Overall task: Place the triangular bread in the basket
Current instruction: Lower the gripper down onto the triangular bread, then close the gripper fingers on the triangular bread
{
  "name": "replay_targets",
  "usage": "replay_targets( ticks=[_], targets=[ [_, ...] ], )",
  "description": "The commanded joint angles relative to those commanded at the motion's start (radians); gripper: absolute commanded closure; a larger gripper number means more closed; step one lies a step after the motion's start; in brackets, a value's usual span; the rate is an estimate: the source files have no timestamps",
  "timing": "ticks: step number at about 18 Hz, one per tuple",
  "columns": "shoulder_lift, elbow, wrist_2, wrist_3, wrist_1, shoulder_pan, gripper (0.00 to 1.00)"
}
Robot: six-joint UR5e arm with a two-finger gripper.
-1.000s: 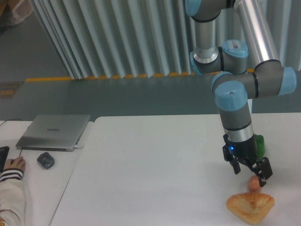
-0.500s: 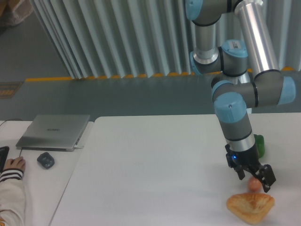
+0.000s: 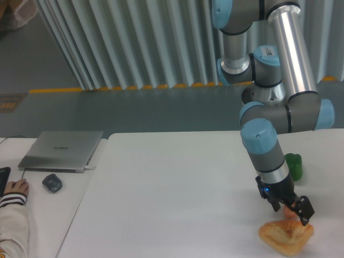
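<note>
**A:** Status check, left to right. Far left you've got a person's hand (image 3: 16, 187) in a striped sleeve at the frame edge, then a closed silver laptop (image 3: 62, 150) with a dark grey computer mouse (image 3: 52, 183) just in front of it. Both sit on the side surface, well apart from the work zone.

**B:** And the arm?

**A:** Right side of the white table (image 3: 172, 188). The black two-finger gripper (image 3: 294, 210) is still well above the flat golden-brown triangular bread (image 3: 286, 236), which lies on the table near the bottom right corner of the frame. Fingers look spread, nothing between them. I can't tell whether a fingertip touches the crust.

**B:** Anything else near it?

**A:** The green pepper (image 3: 293, 165) stands behind the arm, beside the forearm. A small pinkish-brown ball is mostly hidden behind the gripper, just above the bread, so I won't place it.

**B:** Progress?

**A:** Early, by my read. Bread isn't grasped and isn't lifted. No basket shows in this view, so you can't confirm the drop point from here. Left to do: lower, close on the bread, lift, carry, release in the basket. Watch the ball next to the bread; you could clip it on the close.
</note>
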Motion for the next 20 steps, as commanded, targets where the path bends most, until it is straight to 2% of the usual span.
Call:
replay_targets(
  ticks=[8, 13, 17, 20],
  targets=[
    [-0.015, -0.011, 0.0, -0.069, 0.002, -0.006, 0.0],
    [-0.015, 0.014, -0.009, -0.112, 0.002, -0.006, 0.0],
    [-0.049, 0.017, 0.05, -0.177, 0.002, -0.024, 0.0],
    [-0.048, 0.018, 0.057, -0.19, 0.002, -0.026, 0.0]
  ],
)
